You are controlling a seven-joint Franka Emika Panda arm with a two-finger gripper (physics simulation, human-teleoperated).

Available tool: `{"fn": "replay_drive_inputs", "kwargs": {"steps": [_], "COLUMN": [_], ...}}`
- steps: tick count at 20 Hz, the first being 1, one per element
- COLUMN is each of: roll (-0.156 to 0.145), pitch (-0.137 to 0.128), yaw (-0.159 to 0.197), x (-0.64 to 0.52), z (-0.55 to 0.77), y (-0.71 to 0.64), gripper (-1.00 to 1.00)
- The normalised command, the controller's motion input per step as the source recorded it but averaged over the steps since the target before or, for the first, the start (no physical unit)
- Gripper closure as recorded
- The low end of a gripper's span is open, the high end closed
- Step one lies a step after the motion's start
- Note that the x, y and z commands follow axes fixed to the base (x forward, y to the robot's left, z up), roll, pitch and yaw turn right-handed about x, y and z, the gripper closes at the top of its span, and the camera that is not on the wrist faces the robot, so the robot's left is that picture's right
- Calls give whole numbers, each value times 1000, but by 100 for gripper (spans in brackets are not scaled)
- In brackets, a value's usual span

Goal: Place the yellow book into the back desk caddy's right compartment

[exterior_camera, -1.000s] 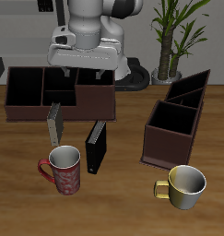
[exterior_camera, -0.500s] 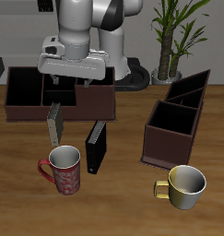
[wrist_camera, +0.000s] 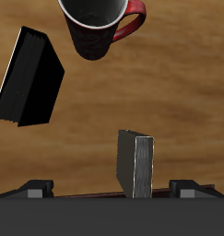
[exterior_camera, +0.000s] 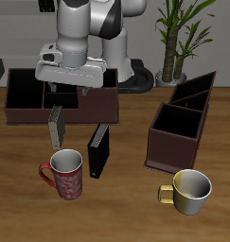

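Observation:
The yellow book (exterior_camera: 57, 125) stands upright on the table just in front of the back desk caddy (exterior_camera: 22, 112); it also shows in the wrist view (wrist_camera: 135, 163). My gripper (exterior_camera: 66, 94) is open and empty. It hangs above the caddy's middle sections, above and a little behind the book. In the wrist view the gripper (wrist_camera: 112, 188) has its fingertips (wrist_camera: 37, 187) wide apart, with the book between them and below. The caddy's right compartment (exterior_camera: 99, 97) has nothing in it.
A black book (exterior_camera: 98, 149) stands beside the yellow book, nearer the table's front edge. A red mug (exterior_camera: 66, 174) stands in front of both. A taller brown caddy with slanted dividers (exterior_camera: 182, 121) and a yellow mug (exterior_camera: 190, 189) are on the other side. A plant (exterior_camera: 173, 38) is at the back.
My gripper has moved sideways along the back caddy, from above the right compartment to above the middle sections, nearer over the yellow book. Nothing on the table has moved.

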Motion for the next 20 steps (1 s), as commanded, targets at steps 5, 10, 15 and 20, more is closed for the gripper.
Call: {"fn": "replay_drive_inputs", "kwargs": {"steps": [5,10,15,20], "roll": [13,31,46,25], "pitch": [-19,-4,7,20], "yaw": [-6,-14,18,11], "x": [12,11,4,74], "z": [-117,-122,-156,-182], "y": [-62,-100,-99,-238], "gripper": [-100,-100,-100,-100]}}
